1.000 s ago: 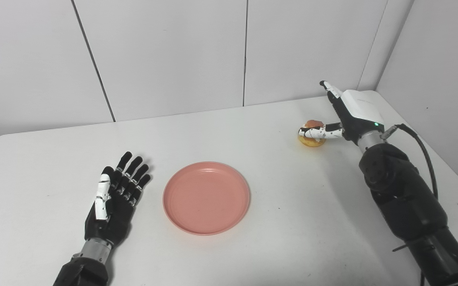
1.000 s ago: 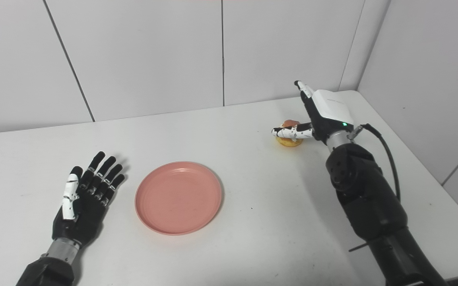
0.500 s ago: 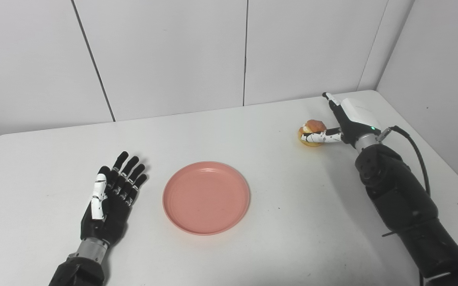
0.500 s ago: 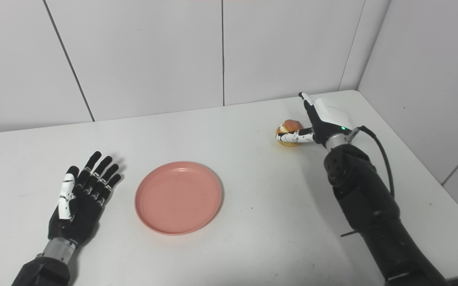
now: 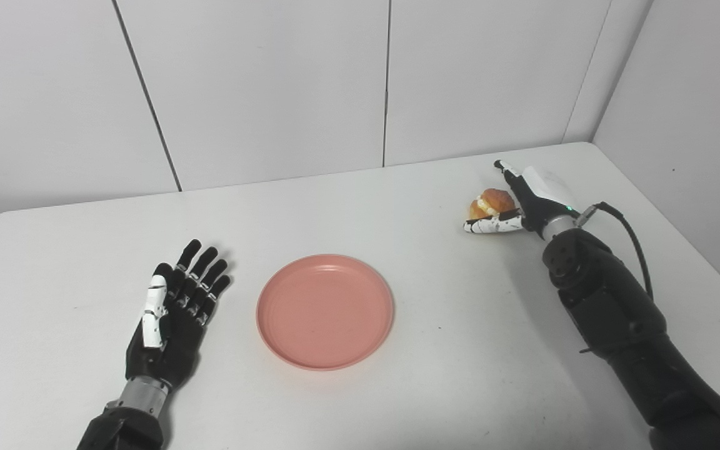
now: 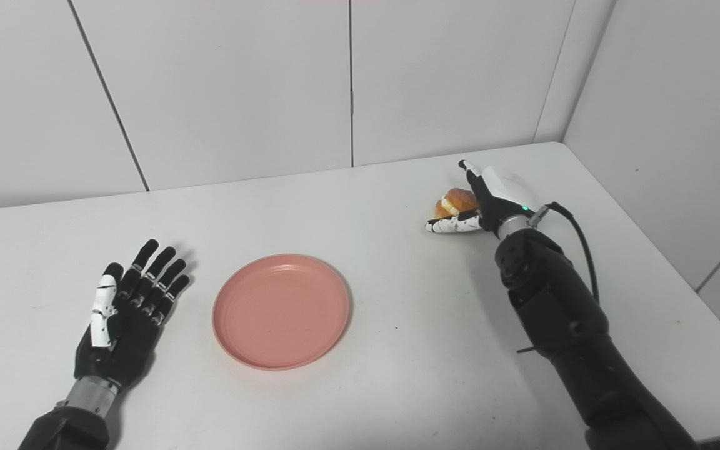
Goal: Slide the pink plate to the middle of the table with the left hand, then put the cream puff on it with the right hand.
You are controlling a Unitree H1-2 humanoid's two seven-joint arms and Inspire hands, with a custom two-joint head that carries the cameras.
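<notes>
**Cream puff at the far right of the desk, right hand closing in on it**

Cream puff point(image 5: 492, 201) — a small golden-brown pastry with a pale filling showing at its side — sits near the far right corner of a white desk point(image 5: 460, 350). The right hand point(image 5: 519, 201) is right against it: the thumb lies along the desk on the near side of the pastry, and the other fingers reach up past its right and far side. These fingers are not curled over it, so the hand is partly spread around the puff rather than clamped on it. From these views it is not clear whether the puff has left the desk; it looks tilted and may be resting on the thumb.

A pink plate point(image 5: 325, 310), round and bare, lies flat close to the middle of the desk, well apart from the puff. Just to its left the left hand point(image 5: 172, 315) rests on the desk with fingers straight and spread, holding nothing and not touching the plate.

Judged from this layout, the sliding step looks done and the grasp of the puff is the step in hand. The next move calls for a light, even closing of the fingers — the pastry looks soft and easy to crush — then a lift and a carry left and toward the robot, to set it down on the plate.
</notes>
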